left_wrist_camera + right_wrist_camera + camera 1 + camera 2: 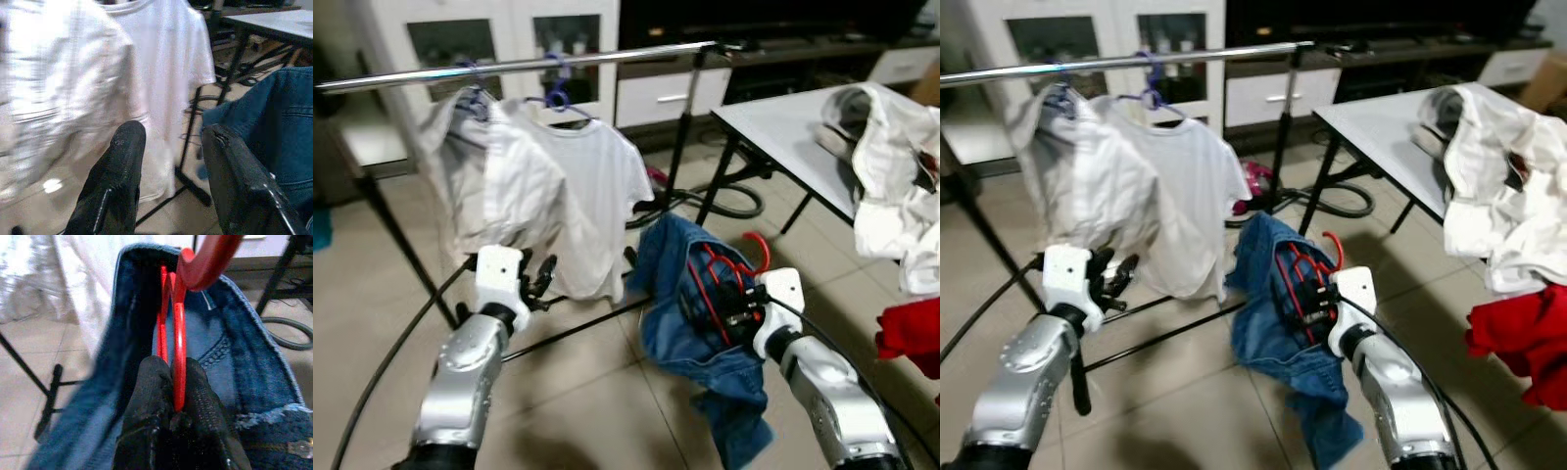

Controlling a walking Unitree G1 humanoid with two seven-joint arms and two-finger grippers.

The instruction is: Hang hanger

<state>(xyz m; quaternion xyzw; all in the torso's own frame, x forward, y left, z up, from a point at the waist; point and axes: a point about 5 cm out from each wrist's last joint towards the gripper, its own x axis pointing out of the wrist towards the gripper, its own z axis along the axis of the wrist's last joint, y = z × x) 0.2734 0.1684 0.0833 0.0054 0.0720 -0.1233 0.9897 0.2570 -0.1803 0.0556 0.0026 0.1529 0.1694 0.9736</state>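
The right gripper (741, 299) is clamped on a red hanger (177, 340); in the right wrist view both black fingers (146, 396) press against the hanger's thin red bar, with the hook (759, 245) curving up just beyond the fingertips. A pair of blue jeans (680, 294) is draped over this hanger and hangs below the gripper, its lower folds reaching toward the tiled floor (578, 392). Hanger and jeans are held in the air, lower than the rail (509, 67) of the clothes rack and toward its right end, beside the rack's black upright post (683, 127). The hook is not on the rail.

The left gripper (540, 277) is raised in front of the rack, its two fingers (117, 181) parted with nothing between them. Just beyond it hang two white shirts (538, 186), side by side on the rail on their own hangers. A white table (783, 132) stands to the right, with a heap of white clothes (891, 176) at its right edge and a red garment (911, 333) below that.
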